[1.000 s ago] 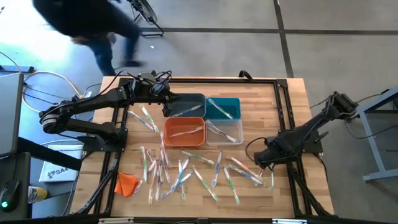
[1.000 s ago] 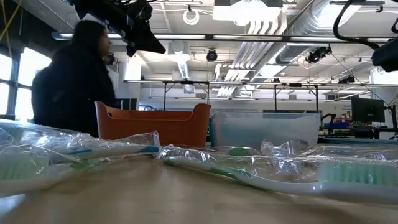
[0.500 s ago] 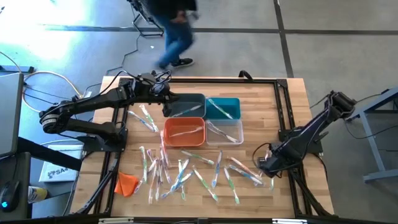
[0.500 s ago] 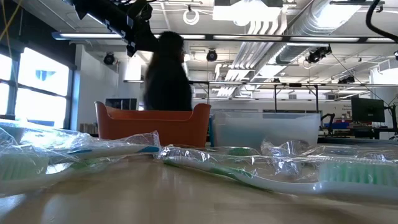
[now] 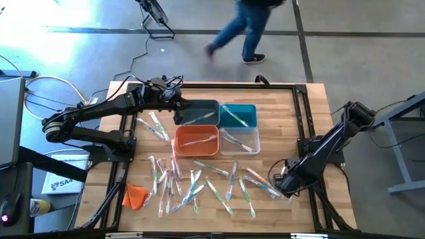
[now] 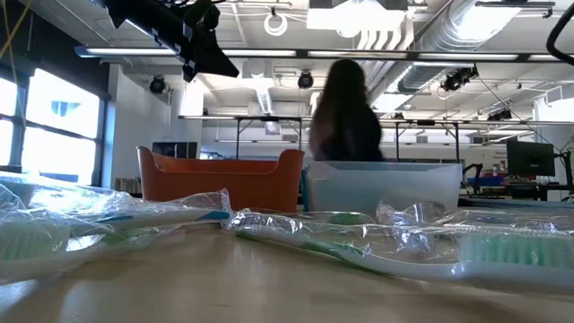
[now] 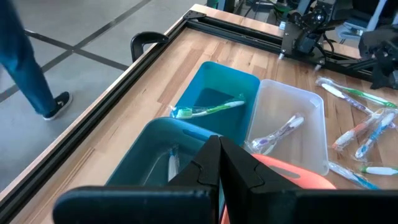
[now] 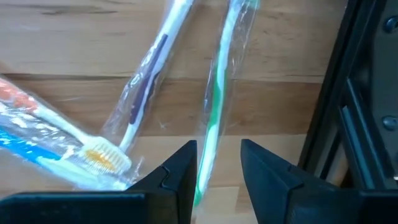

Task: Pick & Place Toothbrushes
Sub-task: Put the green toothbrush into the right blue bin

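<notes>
Right gripper [image 8: 216, 163] is hovering part-open and empty over a green-handled toothbrush [image 8: 212, 112] near the table's [image 5: 312, 113] right front edge (wrapper looking slick); closing off-centre risks pinching film only. Left gripper [image 7: 217, 163], shut, is waiting above the dark grey bin [image 7: 158, 158].

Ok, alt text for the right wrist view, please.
The right tool hovers open above a green-handled wrapped toothbrush lying on the wooden table, its fingers on either side of the handle. A purple-handled toothbrush lies alongside, and the black table frame runs past.
</notes>
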Robot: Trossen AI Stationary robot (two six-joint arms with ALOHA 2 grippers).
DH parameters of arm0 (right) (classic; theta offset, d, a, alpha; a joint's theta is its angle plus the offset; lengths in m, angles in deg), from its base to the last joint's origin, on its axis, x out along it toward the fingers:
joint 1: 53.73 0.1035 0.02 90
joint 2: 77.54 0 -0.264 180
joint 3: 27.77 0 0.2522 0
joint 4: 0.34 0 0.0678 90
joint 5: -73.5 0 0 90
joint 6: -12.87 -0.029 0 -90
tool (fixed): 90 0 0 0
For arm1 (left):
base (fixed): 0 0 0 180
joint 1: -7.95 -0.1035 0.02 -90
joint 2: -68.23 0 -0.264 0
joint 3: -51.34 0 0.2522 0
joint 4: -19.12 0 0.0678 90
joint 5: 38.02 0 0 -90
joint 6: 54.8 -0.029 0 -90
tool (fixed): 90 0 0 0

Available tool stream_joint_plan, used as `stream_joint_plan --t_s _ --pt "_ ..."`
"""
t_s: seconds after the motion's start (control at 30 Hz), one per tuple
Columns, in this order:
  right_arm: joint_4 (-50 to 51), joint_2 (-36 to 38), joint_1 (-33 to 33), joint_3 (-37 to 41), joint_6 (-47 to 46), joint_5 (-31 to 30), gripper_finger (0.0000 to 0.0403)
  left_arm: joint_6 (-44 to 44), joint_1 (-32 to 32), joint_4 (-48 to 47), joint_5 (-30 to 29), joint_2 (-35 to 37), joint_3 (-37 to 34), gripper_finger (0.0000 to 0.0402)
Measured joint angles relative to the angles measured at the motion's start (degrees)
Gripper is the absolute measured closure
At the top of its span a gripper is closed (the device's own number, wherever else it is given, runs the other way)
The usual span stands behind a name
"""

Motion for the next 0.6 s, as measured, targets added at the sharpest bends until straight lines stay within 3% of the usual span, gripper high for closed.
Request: stream_joint_plan --t_s 0.6 --pt "-2.42 -2.27 0.53 1.41 0.13 -2.0 0.0286 0.0 0.0 0.0 0.0 0.0 0.0 0.0401"
